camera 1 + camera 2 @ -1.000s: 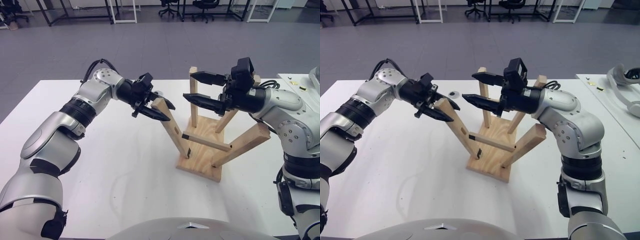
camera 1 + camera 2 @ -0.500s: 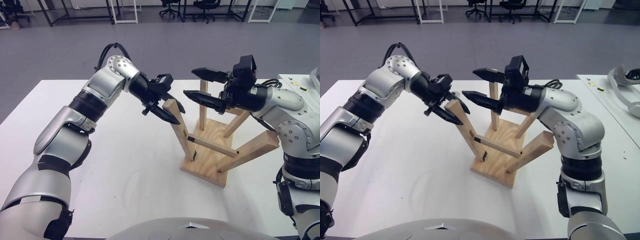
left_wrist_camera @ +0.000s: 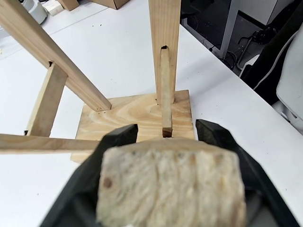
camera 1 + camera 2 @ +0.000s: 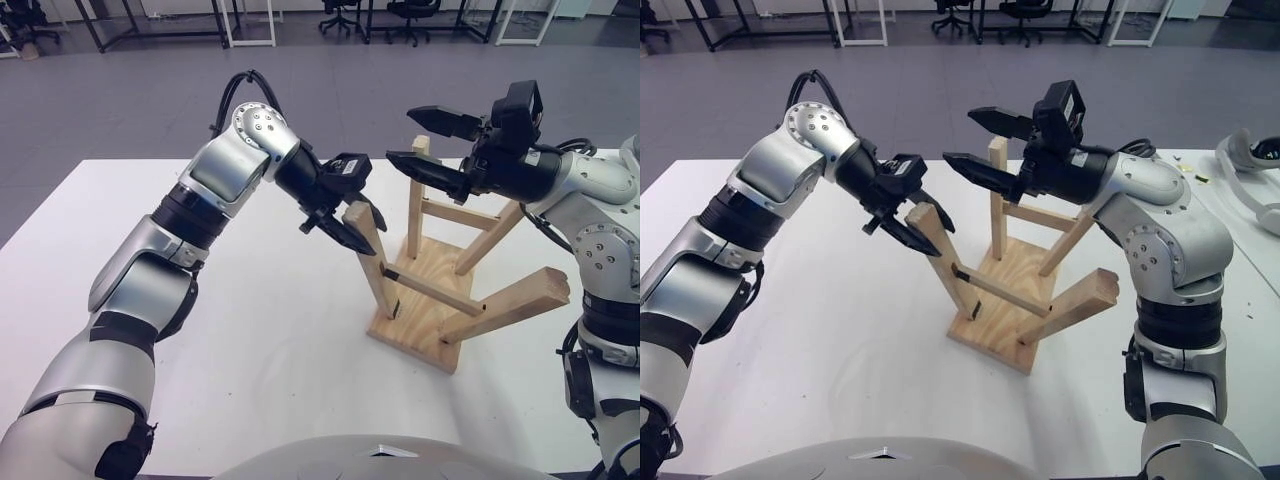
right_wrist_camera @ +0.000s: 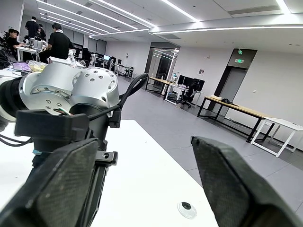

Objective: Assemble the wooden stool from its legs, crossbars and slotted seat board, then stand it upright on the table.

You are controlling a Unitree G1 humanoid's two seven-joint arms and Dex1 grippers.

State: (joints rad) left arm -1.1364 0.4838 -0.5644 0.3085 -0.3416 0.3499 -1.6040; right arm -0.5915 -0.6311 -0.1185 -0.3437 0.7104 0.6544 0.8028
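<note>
The wooden stool stands upside down on the white table [image 4: 240,330], its seat board [image 4: 415,335] flat on the top and its legs pointing up. My left gripper [image 4: 345,215] is shut on the top end of the near leg [image 4: 372,258], whose end grain [image 3: 170,182] sits between the black fingers [image 3: 218,139]. A crossbar [image 4: 438,290] runs from that leg toward the leaning right leg [image 4: 512,298]. My right gripper [image 4: 400,134] hangs open in the air just beside the top of the far leg [image 4: 416,195], touching nothing.
A white headset-like object [image 4: 1252,170] lies on the neighbouring table at the right. A small round disc [image 5: 187,209] sits on the table surface behind the stool. Chairs and desk frames stand on the grey floor beyond the far edge.
My left gripper has swung right with the leg in its hold, and the whole stool has slid right and turned on the table. The open right gripper has risen and drawn back to the right.
</note>
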